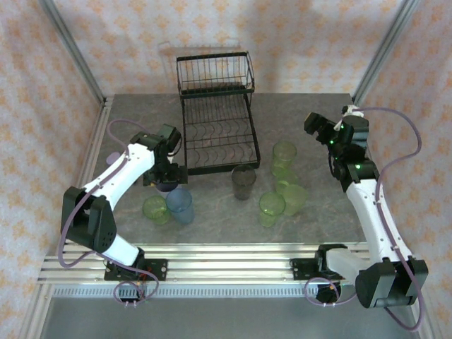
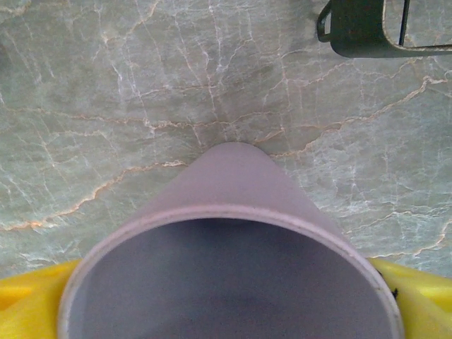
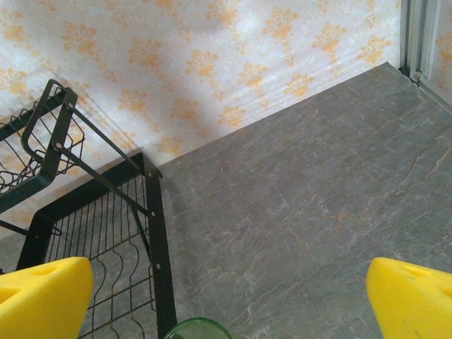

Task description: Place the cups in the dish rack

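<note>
A lavender cup (image 2: 233,205) stands upright on the table left of the dish rack (image 1: 215,134). My left gripper (image 1: 166,180) reaches down around it, with a yellow finger (image 2: 28,304) at each side of its rim, but it is not yet shut on the cup. A light green cup (image 1: 155,210) and a light blue cup (image 1: 181,206) stand just in front. The dark grey cup (image 1: 244,181) sits before the rack. Several green cups (image 1: 284,154) cluster right of it. My right gripper (image 1: 314,125) hangs open above the table right of the rack, holding nothing.
The rack's raised wire basket (image 1: 214,74) is at the back, against the wall. Its black frame (image 3: 152,233) lies left of my right gripper (image 3: 229,296), and a green cup rim (image 3: 198,329) shows just below. Bare table stretches to the right corner post (image 3: 413,35).
</note>
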Motion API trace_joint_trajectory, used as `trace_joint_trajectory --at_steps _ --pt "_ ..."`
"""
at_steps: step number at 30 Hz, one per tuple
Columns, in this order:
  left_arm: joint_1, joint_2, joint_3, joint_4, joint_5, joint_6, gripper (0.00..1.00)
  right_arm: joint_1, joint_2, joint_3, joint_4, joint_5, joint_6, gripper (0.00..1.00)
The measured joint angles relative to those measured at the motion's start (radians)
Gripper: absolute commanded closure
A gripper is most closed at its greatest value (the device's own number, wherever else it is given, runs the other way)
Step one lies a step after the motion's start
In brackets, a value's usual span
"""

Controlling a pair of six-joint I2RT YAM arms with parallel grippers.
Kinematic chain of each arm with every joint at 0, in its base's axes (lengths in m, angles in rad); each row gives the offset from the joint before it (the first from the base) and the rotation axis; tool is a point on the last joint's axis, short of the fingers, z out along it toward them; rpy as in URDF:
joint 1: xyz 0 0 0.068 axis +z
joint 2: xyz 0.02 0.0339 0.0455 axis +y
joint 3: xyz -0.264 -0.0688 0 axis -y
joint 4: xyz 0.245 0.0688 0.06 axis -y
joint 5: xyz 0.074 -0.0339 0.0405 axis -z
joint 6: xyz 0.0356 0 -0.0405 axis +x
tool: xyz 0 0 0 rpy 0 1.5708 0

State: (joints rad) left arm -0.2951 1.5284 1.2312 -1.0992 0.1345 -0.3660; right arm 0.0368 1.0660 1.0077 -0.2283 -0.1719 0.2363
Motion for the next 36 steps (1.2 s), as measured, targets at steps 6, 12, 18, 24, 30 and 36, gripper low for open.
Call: trace_joint_trajectory --at_steps 6,12,18,24,30,36 --pt "0.000 0.002 0.000 0.000 0.012 0.000 0.22 0.000 0.000 0.000 0.000 0.008 0.000 0.01" --pt "0.000 -0.002 0.018 -0.013 0.006 0.005 0.22 0.000 0.000 0.000 0.000 0.015 0.000 0.01" --pt "0.000 -0.062 0.122 -0.037 -0.019 0.022 0.22 0.000 0.000 0.000 0.000 0.015 0.004 0.01" --pt "0.000 -0.162 0.266 -0.059 -0.082 0.053 0.22 0.000 0.000 0.000 0.005 -0.037 0.046 0.01" --pt "0.000 -0.396 0.142 0.229 -0.017 0.076 0.25 0.013 0.024 -0.040 0.211 -0.214 0.275 0.01" --pt "0.000 -0.505 -0.129 0.779 0.071 0.032 0.27 0.104 0.186 -0.067 0.577 -0.363 0.638 0.01"
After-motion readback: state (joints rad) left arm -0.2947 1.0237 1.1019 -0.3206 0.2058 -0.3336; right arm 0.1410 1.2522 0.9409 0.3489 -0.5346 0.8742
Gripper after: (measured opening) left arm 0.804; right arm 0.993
